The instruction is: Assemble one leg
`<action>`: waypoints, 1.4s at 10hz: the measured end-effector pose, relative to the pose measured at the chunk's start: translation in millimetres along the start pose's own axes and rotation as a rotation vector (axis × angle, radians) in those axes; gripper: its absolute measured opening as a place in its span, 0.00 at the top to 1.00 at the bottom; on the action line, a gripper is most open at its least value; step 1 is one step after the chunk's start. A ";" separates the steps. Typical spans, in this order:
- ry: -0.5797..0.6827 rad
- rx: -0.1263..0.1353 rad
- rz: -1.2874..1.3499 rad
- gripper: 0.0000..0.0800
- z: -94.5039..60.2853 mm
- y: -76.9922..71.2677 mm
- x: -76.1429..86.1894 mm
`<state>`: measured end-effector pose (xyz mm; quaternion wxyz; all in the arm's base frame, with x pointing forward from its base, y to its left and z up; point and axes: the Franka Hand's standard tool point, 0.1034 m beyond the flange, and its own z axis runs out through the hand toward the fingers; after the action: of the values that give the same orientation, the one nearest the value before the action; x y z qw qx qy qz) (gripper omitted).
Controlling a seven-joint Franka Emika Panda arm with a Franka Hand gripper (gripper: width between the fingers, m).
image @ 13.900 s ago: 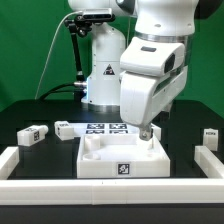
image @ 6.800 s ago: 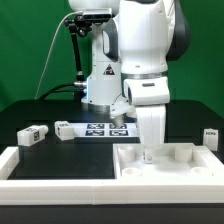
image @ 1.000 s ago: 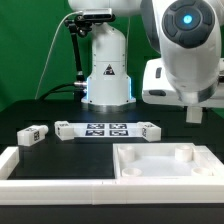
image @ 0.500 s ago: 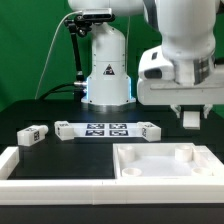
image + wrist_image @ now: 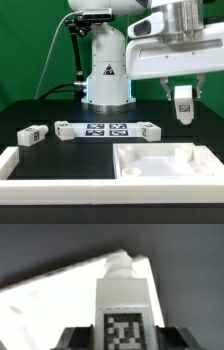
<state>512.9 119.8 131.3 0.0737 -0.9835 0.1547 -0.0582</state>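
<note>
My gripper is shut on a leg, a small white block with a fiducial marker, and holds it upright in the air above the far right part of the large white rimmed panel. In the wrist view the leg sticks out from between the dark fingers of the gripper, its marker facing the camera, with the panel below it. Three more legs lie on the table: one at the exterior view's left, one beside it, and one to the right of the marker board.
The marker board lies flat between the loose legs in front of the robot base. A low white wall borders the table's front and sides. The panel sits in the front right corner against that wall.
The panel was slid from the middle to the front right corner. Over the last second the gripper has risen and shifted a little left with the leg held in it.
</note>
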 end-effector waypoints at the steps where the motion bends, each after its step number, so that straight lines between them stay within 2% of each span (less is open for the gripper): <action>1: 0.058 0.020 -0.004 0.64 1.9 -3.4 -3.2; 2: 0.034 0.012 -0.012 0.64 4.3 -1.3 -7.0; 4: 0.034 0.010 -0.057 0.64 5.9 1.0 -3.6; 5: 0.045 0.005 -0.177 0.64 11.4 13.1 12.8; 6: 0.062 0.004 -0.209 0.64 12.4 17.1 27.1; 7: 0.070 0.006 -0.264 0.64 12.8 15.1 35.6; 8: 0.068 0.007 -0.282 0.64 17.6 12.8 37.7; 11: 0.101 0.013 -0.279 0.64 18.8 12.4 38.2; 12: 0.224 0.033 -0.293 0.64 17.7 9.3 43.1; 13: 0.213 0.027 -0.338 0.64 28.2 8.7 34.9; 14: 0.230 0.032 -0.373 0.64 31.1 0.6 44.0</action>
<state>558.6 109.4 104.7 0.0589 -0.9807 -0.0235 -0.1852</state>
